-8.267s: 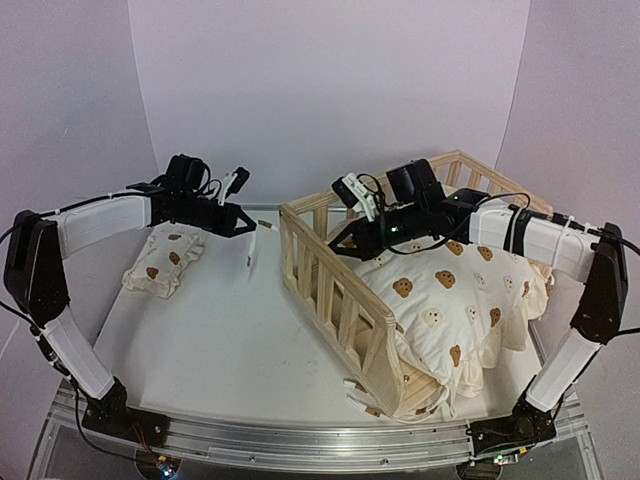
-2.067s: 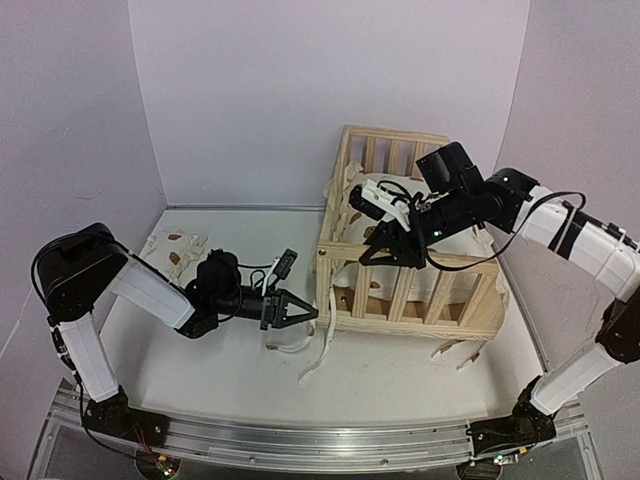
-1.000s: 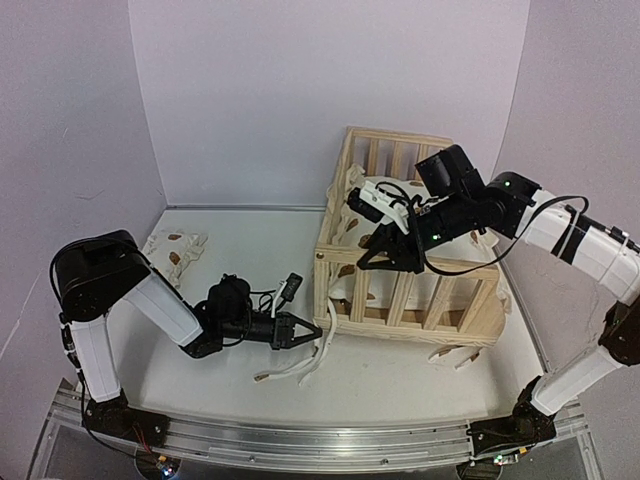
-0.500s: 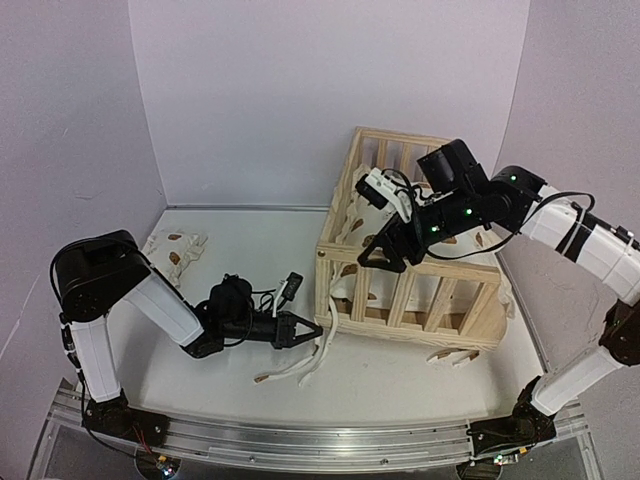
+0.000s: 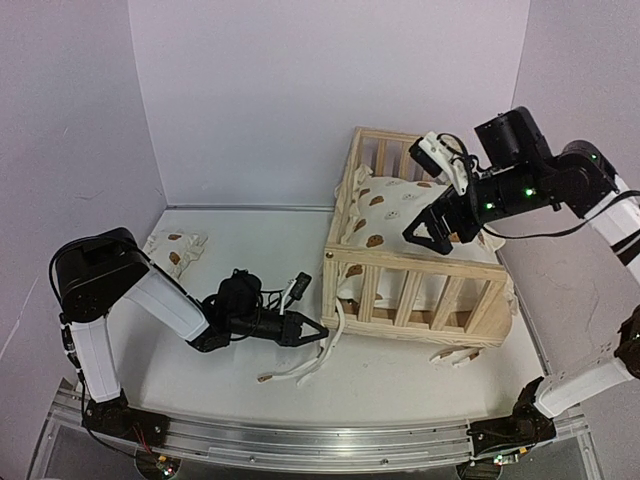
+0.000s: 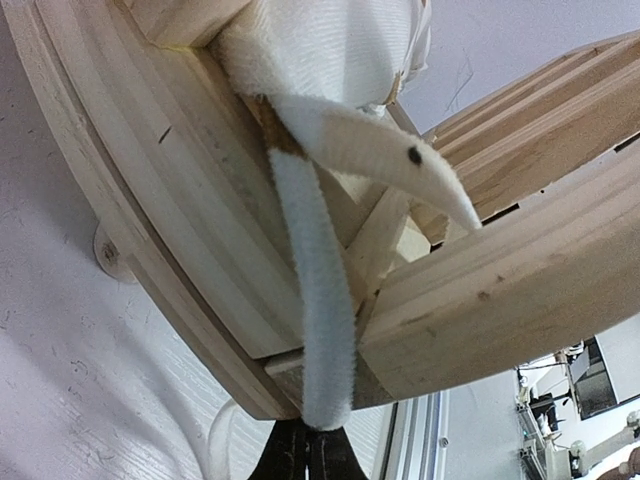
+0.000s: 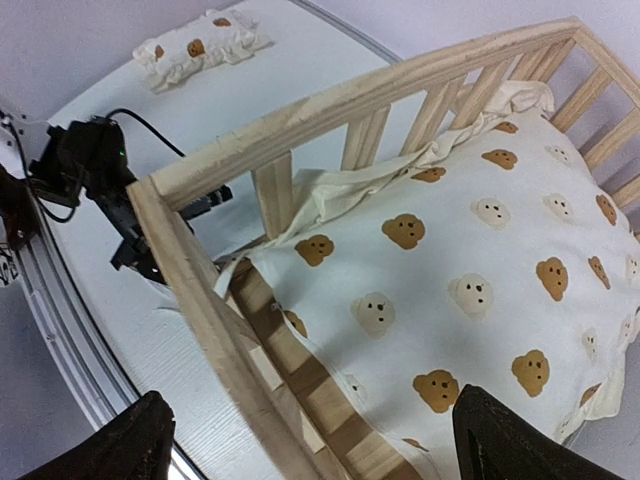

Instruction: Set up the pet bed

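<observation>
Top view: my left claw point(image 5: 316, 329) is pinched shut on one tie point(image 5: 338, 318) at the frame point(image 5: 410, 268) corner. My right claw point(image 5: 428, 232) hangs spread and empty above the cushion point(image 5: 385, 200), which lies inside the frame.

Left wrist: the tie runs straight from the cushion corner into my fingers (a hard pull could drag the frame or bunch the cushion).

Right wrist: the pillow point(image 7: 200, 45) lies well apart from the frame.

Count: one frame, one cushion, one pillow; ties, several, exact number unclear.

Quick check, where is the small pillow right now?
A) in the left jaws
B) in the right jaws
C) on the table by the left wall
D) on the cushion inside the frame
C: the small pillow lies on the table at far left, apart from the frame.
</observation>
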